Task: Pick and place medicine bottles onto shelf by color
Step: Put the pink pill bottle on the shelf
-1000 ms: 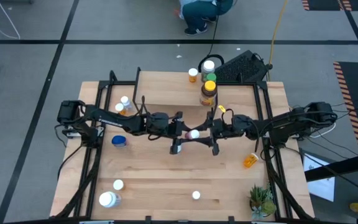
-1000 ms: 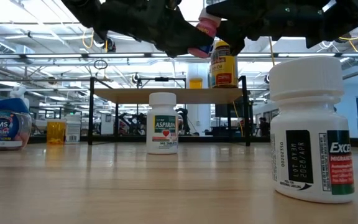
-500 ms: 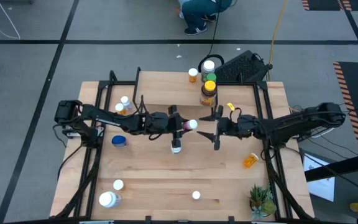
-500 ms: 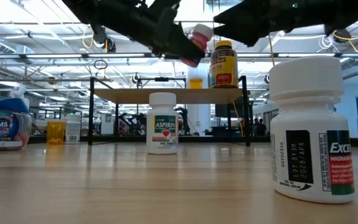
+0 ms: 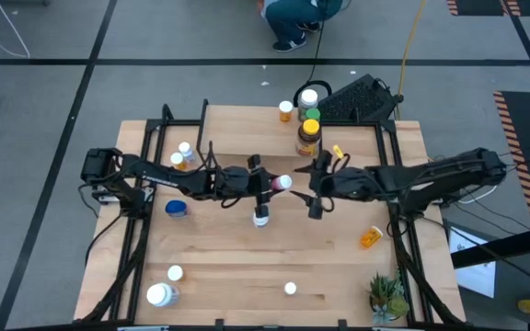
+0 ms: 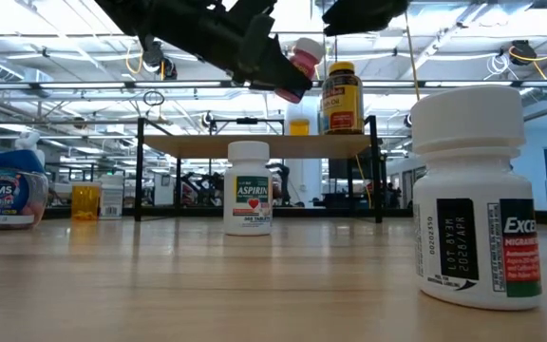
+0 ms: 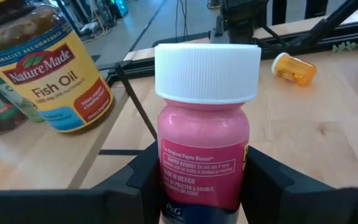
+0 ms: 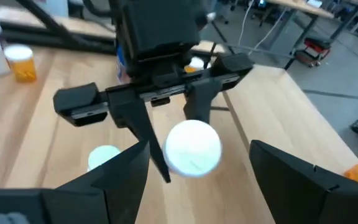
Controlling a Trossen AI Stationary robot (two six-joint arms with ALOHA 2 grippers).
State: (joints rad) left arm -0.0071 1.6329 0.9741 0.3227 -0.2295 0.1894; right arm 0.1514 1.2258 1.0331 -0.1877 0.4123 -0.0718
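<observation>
A pink medicine bottle (image 7: 204,165) with a white cap (image 7: 206,63) hangs in the air over the middle of the table, with my left gripper (image 5: 270,185) shut on it. My right gripper (image 5: 309,188) stands open just to the right of the cap, facing it and touching nothing. Behind them stands the shelf (image 6: 254,145). It bears an amber fish-oil bottle (image 6: 342,97) with a yellow lid and an orange bottle (image 6: 298,126). My left gripper pinches the pink bottle's lower body (image 7: 199,190) between its two fingers (image 7: 143,182), one on each side. The fingers come roughly level from the table's left. The bottle is lifted clear and tilted, its cap (image 6: 306,47) pointing toward the right gripper and slightly up.
On the table stand an aspirin bottle (image 6: 249,187), a white bottle (image 6: 473,199) close to the low camera, a blue jar (image 5: 177,208) and white bottles (image 5: 159,294) at the near left. An orange bottle (image 5: 371,237) lies at the right. A potted plant (image 5: 386,296) stands at the near right.
My right gripper, which met the pink bottle's cap a second ago, has come off it and risen, now standing a little apart. My left gripper keeps the bottle and has carried it slightly toward the table's far edge.
</observation>
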